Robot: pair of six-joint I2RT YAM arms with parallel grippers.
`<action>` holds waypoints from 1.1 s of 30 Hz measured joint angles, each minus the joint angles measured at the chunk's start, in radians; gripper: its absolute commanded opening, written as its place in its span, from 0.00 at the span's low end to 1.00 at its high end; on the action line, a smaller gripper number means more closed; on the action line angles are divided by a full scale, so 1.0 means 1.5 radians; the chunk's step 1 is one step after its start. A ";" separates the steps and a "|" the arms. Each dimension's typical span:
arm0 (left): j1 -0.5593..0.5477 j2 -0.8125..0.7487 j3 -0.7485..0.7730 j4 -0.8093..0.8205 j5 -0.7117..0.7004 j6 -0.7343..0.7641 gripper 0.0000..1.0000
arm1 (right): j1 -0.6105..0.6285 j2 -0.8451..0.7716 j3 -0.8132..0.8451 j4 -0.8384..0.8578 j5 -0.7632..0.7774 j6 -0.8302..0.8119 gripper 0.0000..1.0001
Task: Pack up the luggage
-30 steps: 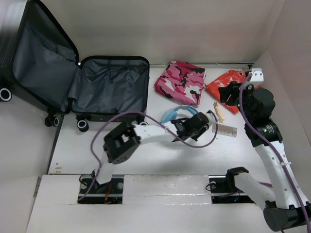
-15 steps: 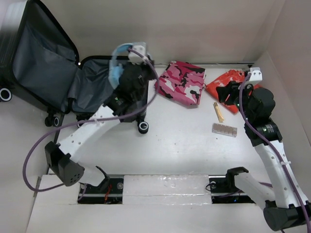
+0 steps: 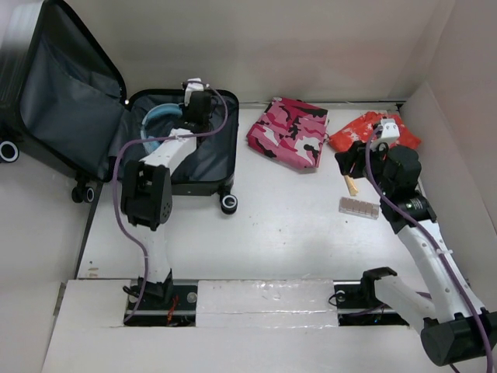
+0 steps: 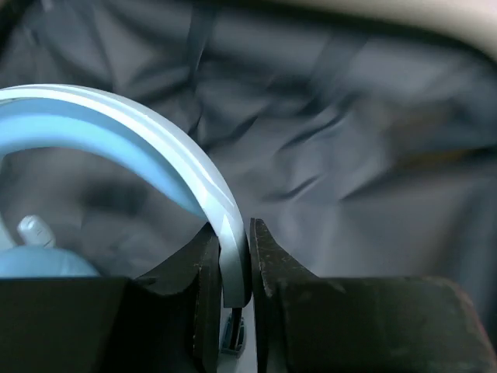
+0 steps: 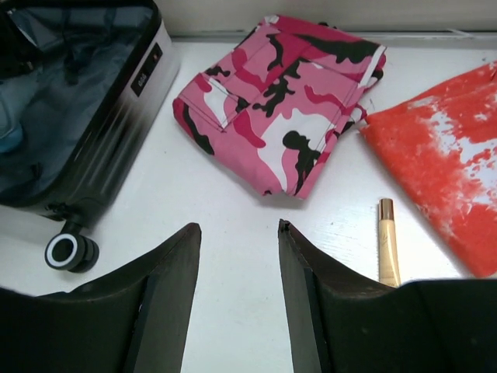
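White table (image 3: 279,233) on my overhead feed, pink camouflage garment (image 3: 289,132) folded toward its far edge, open luggage (image 3: 234,140) lying left of that garment, red-and-white cloth (image 3: 345,138) to its right, slim gold tube (image 5: 387,241) and pale segmented bar (image 3: 359,207) right of it and nearer me.

Nothing legible was recorded in any view: no word, number or brand could be read. Suitcase (image 5: 128,109) bore a small dark plate (image 5: 146,68) on its glossy side wall, right wrist view. Pale marks on it were too small and blurred to make out.
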 measured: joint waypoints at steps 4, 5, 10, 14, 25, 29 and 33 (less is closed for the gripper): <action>0.023 0.057 0.003 -0.036 -0.002 0.013 0.42 | 0.000 0.000 -0.013 0.001 -0.004 0.000 0.53; 0.025 0.061 0.003 -0.045 -0.004 0.017 0.62 | 0.000 0.000 -0.014 0.001 -0.004 0.001 0.53; 0.021 0.061 0.032 -0.060 0.011 0.004 0.81 | 0.000 0.002 -0.015 0.005 -0.004 0.002 0.54; 0.004 0.032 0.056 -0.071 0.038 -0.014 0.79 | 0.000 0.007 -0.020 0.007 -0.001 0.003 0.54; -0.302 -0.117 0.090 -0.021 0.101 -0.183 0.74 | 0.000 -0.033 -0.032 0.007 0.048 0.015 0.53; -0.318 -0.108 -0.021 0.090 0.201 -0.323 1.00 | 0.000 -0.075 -0.032 0.001 0.063 0.017 0.53; -0.305 -0.050 -0.152 0.185 0.209 -0.446 1.00 | 0.000 -0.099 -0.032 -0.012 0.070 0.017 0.53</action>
